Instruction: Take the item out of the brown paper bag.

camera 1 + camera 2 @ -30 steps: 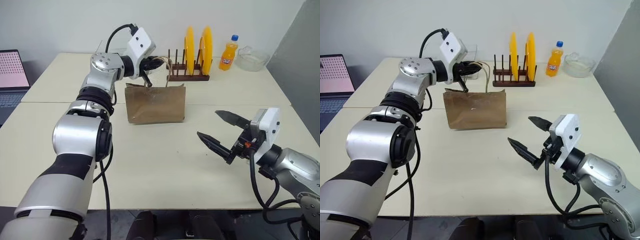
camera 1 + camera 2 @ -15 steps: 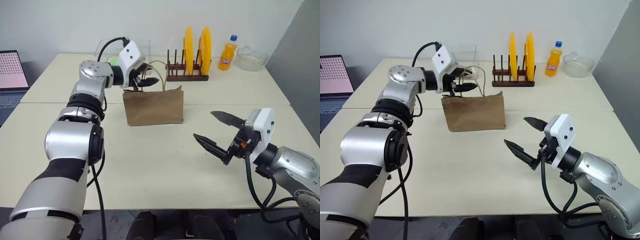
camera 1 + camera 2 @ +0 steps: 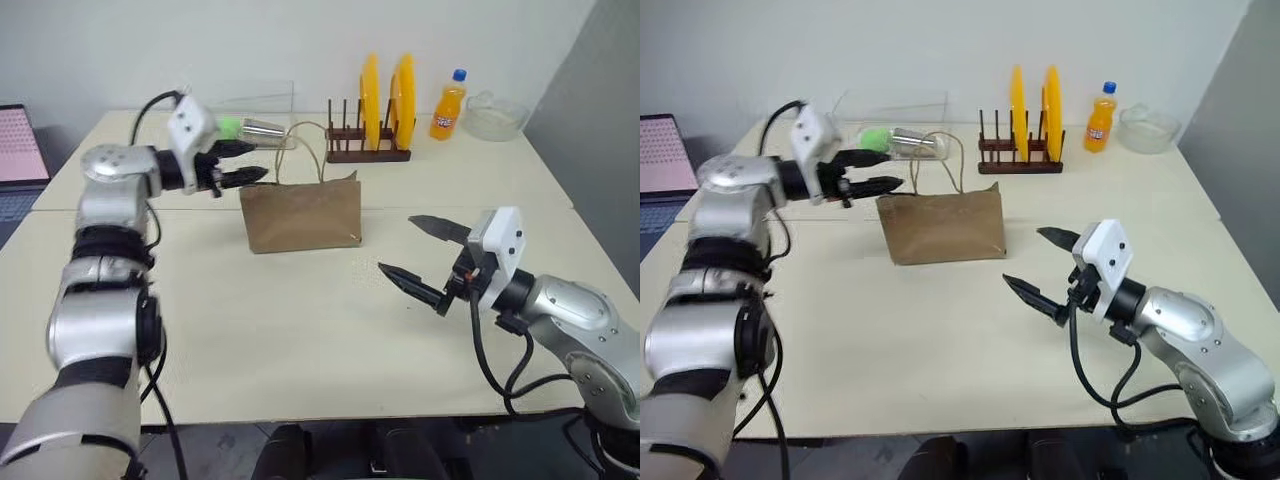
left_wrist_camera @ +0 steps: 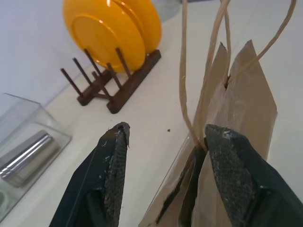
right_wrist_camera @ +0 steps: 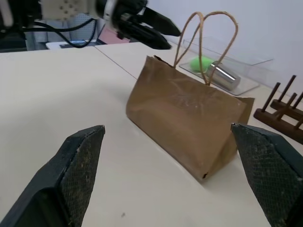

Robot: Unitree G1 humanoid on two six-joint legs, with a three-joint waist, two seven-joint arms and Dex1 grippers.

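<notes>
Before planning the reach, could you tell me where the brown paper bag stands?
The brown paper bag stands mid-table, just before the wooden dish rack.

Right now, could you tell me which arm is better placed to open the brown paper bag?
Probably the left. The left gripper hangs open at the brown paper bag's top corner beside its handles. The right gripper is open too, but stands apart, out over the table.

Two yellow plates [image 3: 385, 93] upright in wooden dish rack [image 3: 366, 152]; orange soda bottle [image 3: 450, 105] beside glass bowl [image 3: 497, 115]; laptop [image 3: 18, 150] at table edge.
</notes>
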